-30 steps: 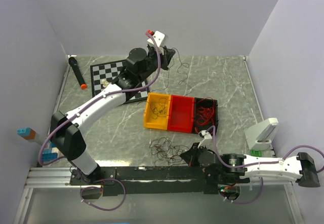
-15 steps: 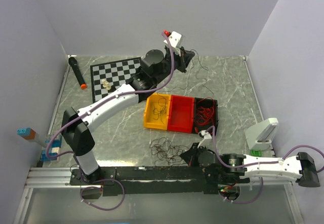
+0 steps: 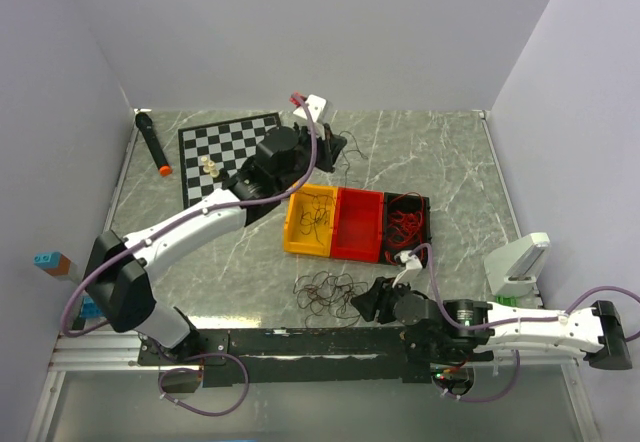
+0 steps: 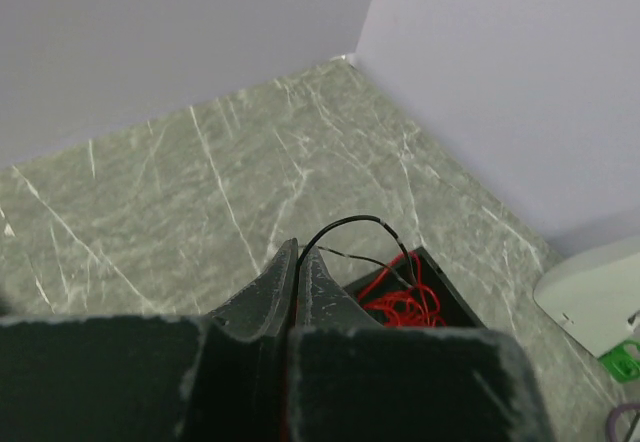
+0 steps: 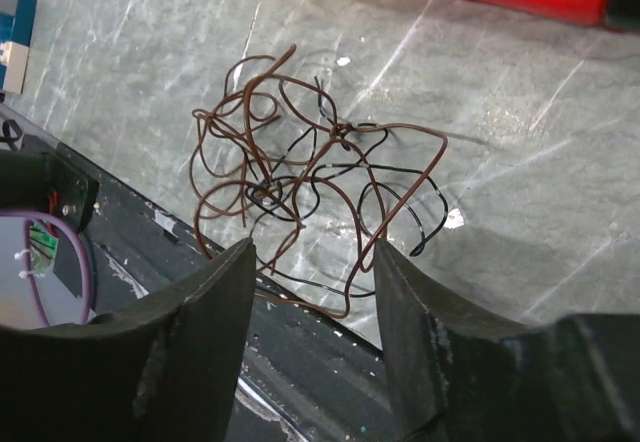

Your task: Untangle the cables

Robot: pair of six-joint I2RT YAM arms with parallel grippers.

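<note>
Dangling wire (image 4: 355,220): black strand clenched in left jaws, raised over the desk (image 3: 450,162) beyond the bins.
Tangle (image 5: 300,177): brown and black loops on the near desk, before the spread right jaws.
Risk: thin strand may slip the pinch, missing its bin.
Bins: yellow bin (image 3: 291,224) holds dark wires (image 3: 312,212); red bin (image 3: 358,224) looks bare; black bin (image 3: 426,227) holds red wires (image 3: 404,224).

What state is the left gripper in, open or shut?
Shut: the left gripper has its fingertips pressed together, pinching a thin black cable.
</note>
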